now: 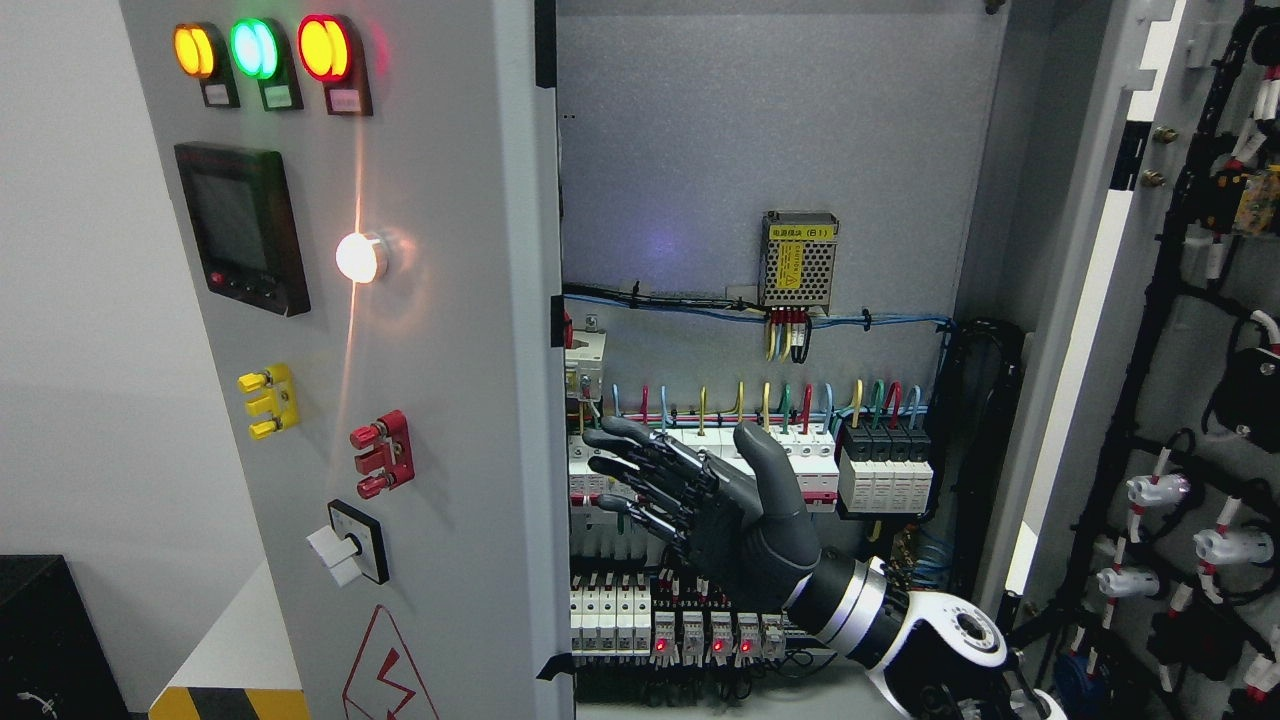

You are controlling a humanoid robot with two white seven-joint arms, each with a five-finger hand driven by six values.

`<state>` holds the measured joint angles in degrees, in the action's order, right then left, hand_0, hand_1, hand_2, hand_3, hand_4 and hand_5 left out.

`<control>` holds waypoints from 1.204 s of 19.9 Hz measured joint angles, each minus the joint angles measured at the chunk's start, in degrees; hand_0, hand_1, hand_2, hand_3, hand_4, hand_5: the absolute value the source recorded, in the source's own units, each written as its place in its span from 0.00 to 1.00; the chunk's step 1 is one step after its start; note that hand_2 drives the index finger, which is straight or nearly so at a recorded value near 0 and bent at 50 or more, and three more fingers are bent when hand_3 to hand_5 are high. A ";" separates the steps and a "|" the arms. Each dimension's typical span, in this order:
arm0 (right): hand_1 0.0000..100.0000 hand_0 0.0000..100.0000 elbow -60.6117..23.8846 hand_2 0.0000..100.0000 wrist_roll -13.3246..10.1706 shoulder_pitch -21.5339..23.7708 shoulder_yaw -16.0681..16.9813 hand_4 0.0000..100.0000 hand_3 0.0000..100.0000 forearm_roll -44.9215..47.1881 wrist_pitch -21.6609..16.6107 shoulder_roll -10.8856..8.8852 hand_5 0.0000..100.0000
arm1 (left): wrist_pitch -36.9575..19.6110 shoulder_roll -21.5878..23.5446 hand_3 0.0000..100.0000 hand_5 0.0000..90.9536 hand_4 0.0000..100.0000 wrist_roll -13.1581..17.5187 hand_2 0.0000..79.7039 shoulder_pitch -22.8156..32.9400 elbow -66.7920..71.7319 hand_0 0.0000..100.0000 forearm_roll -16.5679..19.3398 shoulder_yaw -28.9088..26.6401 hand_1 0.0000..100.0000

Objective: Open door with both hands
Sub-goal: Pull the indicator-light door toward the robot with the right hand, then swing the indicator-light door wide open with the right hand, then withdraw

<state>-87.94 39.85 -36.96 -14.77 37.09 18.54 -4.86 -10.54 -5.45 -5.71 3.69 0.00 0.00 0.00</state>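
Observation:
The grey left door of the electrical cabinet carries indicator lamps, a dark screen and switches, and its inner edge runs down the middle of the view. The right door is swung wide open at the right, its inner face covered in black cable looms. My right hand comes in from the lower right and hovers in the cabinet opening in front of the breaker rows. Its fingers are spread and point left toward the left door's edge, holding nothing. I cannot tell whether they touch the edge. No left arm shows.
Inside the cabinet are a perforated power supply with a yellow label, coloured wires and rows of breakers with red lights. A white wall lies at the far left, with a black box and hazard-striped floor edge below it.

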 measured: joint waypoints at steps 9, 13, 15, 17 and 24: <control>0.00 0.00 -5.15 0.00 0.11 3.06 -4.99 0.00 0.00 0.07 0.41 -2.70 0.00 | 0.00 0.00 0.00 0.00 0.00 0.00 0.00 0.00 0.00 0.00 0.00 0.00 0.00; 0.00 0.00 -6.92 0.00 2.21 4.32 -7.11 0.00 0.00 0.07 0.41 -3.52 0.00 | 0.00 0.00 0.00 0.00 0.00 0.00 0.00 0.00 0.00 0.00 0.00 0.00 0.00; 0.00 0.00 -7.60 0.00 3.24 4.79 -8.15 0.00 0.00 0.04 0.41 -3.83 0.00 | 0.00 0.00 0.00 0.00 0.00 0.00 0.00 0.00 0.00 0.00 0.00 0.00 0.00; 0.00 0.00 -8.11 0.00 3.72 5.15 -9.15 0.00 0.00 0.00 0.41 -4.07 0.00 | 0.00 0.00 0.00 0.00 0.00 0.00 0.00 0.00 0.00 0.00 0.00 0.00 0.00; 0.00 0.00 -9.17 0.00 4.25 5.69 -12.65 0.00 0.00 -0.45 0.45 -4.59 0.00 | 0.00 0.00 0.00 0.00 0.00 0.00 0.00 0.00 0.00 0.00 0.00 0.00 0.00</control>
<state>-97.11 44.10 -31.27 -27.42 36.64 18.99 -9.45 -10.54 -5.45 -5.71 3.69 0.00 0.00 0.00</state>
